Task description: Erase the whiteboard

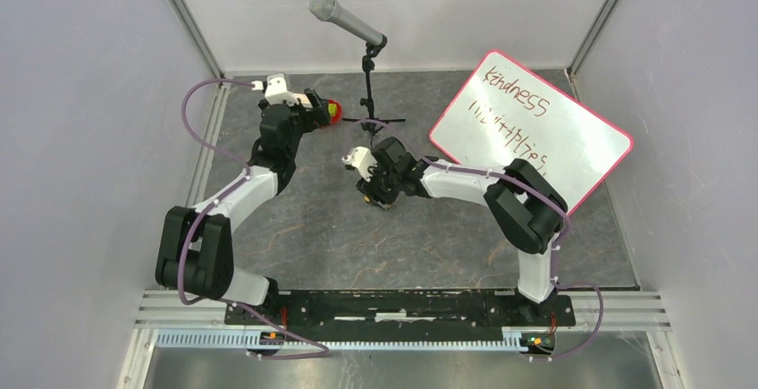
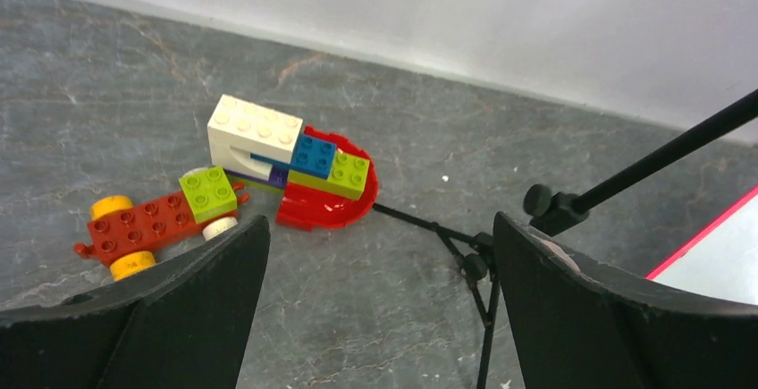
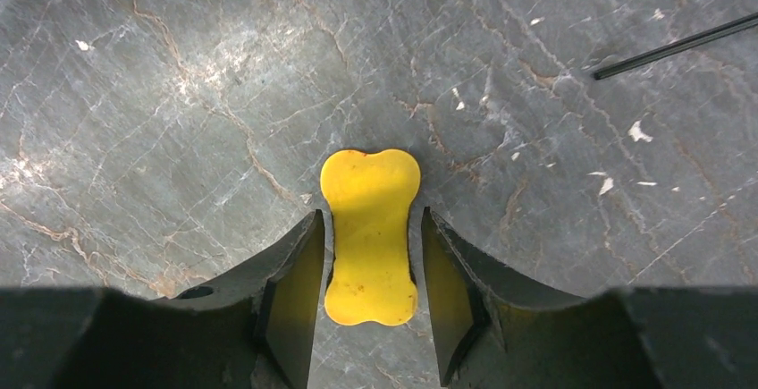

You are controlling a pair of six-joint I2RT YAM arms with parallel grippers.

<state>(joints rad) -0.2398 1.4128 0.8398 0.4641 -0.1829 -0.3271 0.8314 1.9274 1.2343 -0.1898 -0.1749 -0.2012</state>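
1. you are working the pick-up step. your right claw is straddling a yellow bone-shaped pad, likely the eraser, which is lying on the counter just in front of the microphone stand. its jaws are standing apart, close along the pad's narrow waist, and do not seem to be pinching it.
2. the whiteboard is sitting to the right of the microphone stand, turned askew, with red writing showing on it. i judge that no wiping is done yet.
3. your left claw is hanging spread wide and carrying nothing, left of the stand, over some toy bricks.
4. next you are needing to close on the pad, lift it, carry it right of the stand and press it flat on the writing.
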